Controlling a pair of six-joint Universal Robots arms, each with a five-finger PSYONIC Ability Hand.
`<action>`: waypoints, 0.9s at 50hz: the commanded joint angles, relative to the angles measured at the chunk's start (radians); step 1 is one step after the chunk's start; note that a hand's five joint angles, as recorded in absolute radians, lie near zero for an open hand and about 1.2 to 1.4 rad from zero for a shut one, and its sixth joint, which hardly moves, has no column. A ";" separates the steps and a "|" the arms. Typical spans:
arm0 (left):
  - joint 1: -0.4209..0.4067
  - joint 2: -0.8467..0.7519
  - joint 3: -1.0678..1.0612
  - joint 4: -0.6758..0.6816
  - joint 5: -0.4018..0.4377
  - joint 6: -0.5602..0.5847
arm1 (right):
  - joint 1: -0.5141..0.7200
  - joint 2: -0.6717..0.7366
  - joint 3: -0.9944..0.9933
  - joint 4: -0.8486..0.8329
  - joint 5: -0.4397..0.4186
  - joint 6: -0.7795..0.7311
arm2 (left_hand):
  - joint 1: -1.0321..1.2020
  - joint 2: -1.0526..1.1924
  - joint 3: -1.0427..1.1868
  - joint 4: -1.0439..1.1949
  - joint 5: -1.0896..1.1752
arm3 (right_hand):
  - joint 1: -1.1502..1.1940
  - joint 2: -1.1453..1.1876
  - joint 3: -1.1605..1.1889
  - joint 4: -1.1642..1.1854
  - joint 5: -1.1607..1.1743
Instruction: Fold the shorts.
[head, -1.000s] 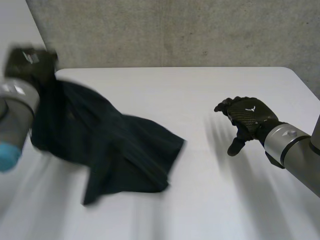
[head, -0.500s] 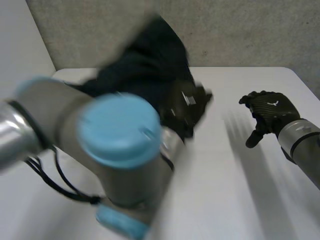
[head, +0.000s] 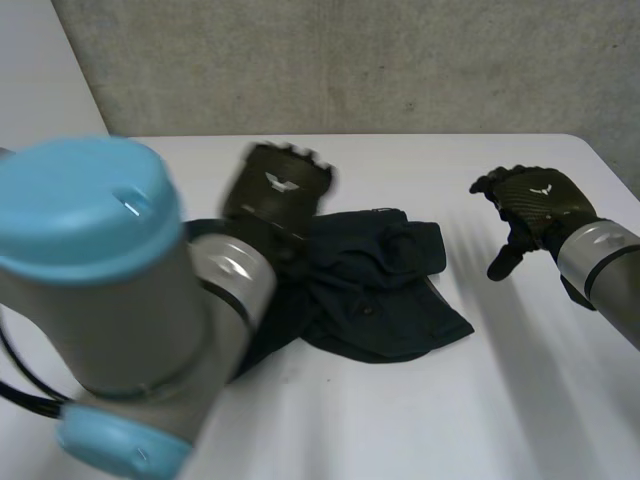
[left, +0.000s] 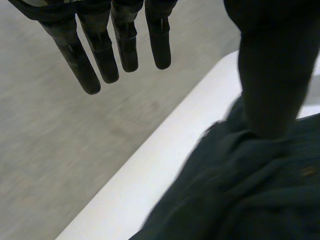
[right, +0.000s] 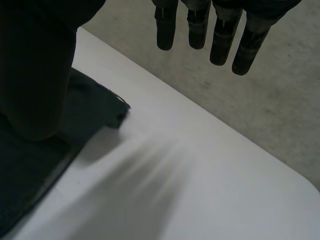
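Head view: shorts (head: 385, 300) are lying crumpled mid-table (head: 420, 420); left hand (head: 275, 190) and right hand (head: 530, 205) are hovering released, fingers straight.

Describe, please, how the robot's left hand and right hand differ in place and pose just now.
The black left hand hangs over the crumpled dark navy shorts; the black right hand is over bare white table, apart from the cloth. The left hand's fingers point towards the far wall; the right hand's point sideways, towards the left hand. Both are open, fingers straight, holding nothing.
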 joint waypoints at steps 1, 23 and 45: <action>0.178 0.025 -0.072 -0.011 -0.001 -0.125 | 0.008 0.059 -0.113 0.070 -0.105 0.000 | 0.042 0.057 0.055 0.062 0.070 | -0.032 -0.046 -0.040 -0.059 -0.071; 0.293 -0.388 0.176 -0.003 0.013 -0.235 | 0.219 0.570 -0.449 -0.036 0.028 -0.141 | 0.097 0.112 0.111 0.118 0.125 | 0.324 0.310 0.316 0.297 0.285; 0.299 -0.138 0.416 -0.090 0.082 -0.149 | 0.223 0.148 -0.543 -0.007 0.010 -0.164 | 0.990 1.005 1.003 1.010 1.018 | 1.190 1.176 1.181 1.163 1.151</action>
